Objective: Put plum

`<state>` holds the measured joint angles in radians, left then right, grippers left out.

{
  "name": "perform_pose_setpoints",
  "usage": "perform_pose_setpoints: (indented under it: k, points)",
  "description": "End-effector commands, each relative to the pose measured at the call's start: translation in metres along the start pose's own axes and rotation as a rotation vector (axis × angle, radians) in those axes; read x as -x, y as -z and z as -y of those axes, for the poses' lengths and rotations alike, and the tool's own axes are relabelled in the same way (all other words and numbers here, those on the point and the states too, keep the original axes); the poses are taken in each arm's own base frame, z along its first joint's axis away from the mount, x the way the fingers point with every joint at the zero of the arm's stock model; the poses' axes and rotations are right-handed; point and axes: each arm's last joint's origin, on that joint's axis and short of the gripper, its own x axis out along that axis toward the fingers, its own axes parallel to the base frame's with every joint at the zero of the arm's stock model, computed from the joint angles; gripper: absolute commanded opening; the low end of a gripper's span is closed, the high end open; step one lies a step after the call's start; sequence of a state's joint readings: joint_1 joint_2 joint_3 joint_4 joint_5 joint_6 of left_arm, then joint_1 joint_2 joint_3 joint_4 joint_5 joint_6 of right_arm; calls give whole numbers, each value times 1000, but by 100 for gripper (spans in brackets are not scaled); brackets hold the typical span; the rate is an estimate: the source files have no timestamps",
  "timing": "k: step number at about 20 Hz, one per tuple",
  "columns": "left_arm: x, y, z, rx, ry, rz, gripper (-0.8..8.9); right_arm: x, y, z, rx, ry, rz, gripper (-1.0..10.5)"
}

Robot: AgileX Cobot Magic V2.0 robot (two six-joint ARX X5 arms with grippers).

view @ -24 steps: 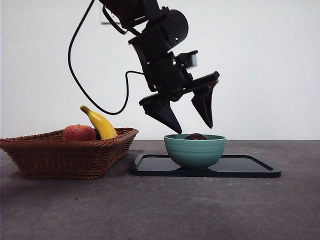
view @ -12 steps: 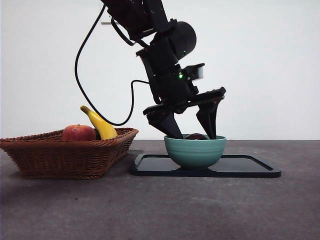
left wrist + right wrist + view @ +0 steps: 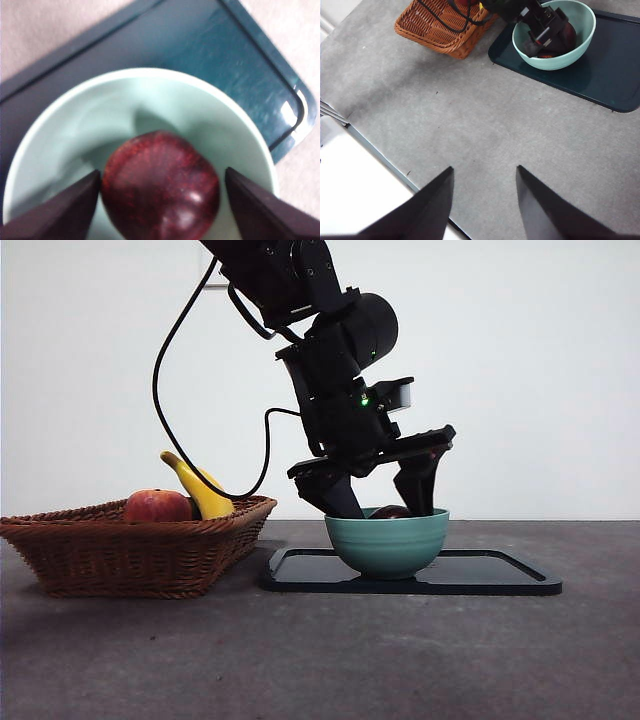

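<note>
L gripper (image 3: 378, 502) is down inside the bowl (image 3: 387, 543), jaws spread wide w/ one on each side of the plum (image 3: 161, 185). Wrist view: one jaw looks to touch the fruit's flank, the other stands apart w/ a clear gap; nothing is clamped. Plum sits at the bowl's bottom; from the front only its dark top shows above the rim.

Change vs. 1 s ago: gripper has dropped from above the rim to tips inside the bowl, mostly lowered over the first half-second. Bowl appears nudged slightly toward the basket (image 3: 130, 545). Meaning: approach is likely complete; next step is prob. jaw closure on the plum, then lift.

Bowl stands on the dark tray (image 3: 500, 578). Basket beside the tray holds an apple (image 3: 157, 506) and banana (image 3: 200, 487).

R gripper (image 3: 484, 200) waits well apart over bare table, jaws parted, empty.
</note>
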<state>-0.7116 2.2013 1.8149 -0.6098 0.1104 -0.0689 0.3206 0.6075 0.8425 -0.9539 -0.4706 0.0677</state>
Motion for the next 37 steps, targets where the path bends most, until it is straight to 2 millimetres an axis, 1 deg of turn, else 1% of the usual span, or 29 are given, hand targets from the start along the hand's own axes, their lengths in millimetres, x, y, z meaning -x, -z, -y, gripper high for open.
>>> perform_pose_setpoints:
  k: [1,5,7,9,11,14,17,19,22,25,28,30,32,35,37]
  points:
    - [-10,-1,5,-17,6,-12,297,0,-2,-1,8,-5,6,198]
    - [-10,-2,6,-19,7,-4,297,0,-2,-1,9,-5,6,199]
    - [-6,-6,6,-20,8,8,297,0,-2,-1,9,-5,5,198]
    - [8,-14,7,-21,9,39,297,0,-2,-1,8,-5,5,198]
    - [27,-27,9,-25,12,91,298,0,-2,-1,8,-5,5,198]
    - [67,-47,11,-35,10,165,298,0,-2,-1,8,-5,4,199]
    - [113,-60,7,-43,1,248,298,0,-2,-1,8,-5,4,199]
    - [146,-62,2,-34,-10,305,298,0,-2,-1,8,-5,5,198]
    - [197,-56,-9,-9,-37,355,298,0,-2,-1,9,-5,6,199]
    - [242,-46,-20,19,-68,390,298,0,-2,-1,9,-5,6,199]
    - [277,-31,-27,44,-95,391,298,0,-2,-1,12,-5,6,199]
    - [291,-21,-28,40,-107,366,298,0,-2,-1,16,-5,6,199]
    - [298,-12,-30,50,-116,322,298,0,-2,-1,17,-5,6,199]
    - [298,-3,-33,53,-121,271,297,0,-2,-1,24,-5,6,199]
    - [289,6,-34,58,-120,242,297,0,-2,-1,24,-5,6,199]
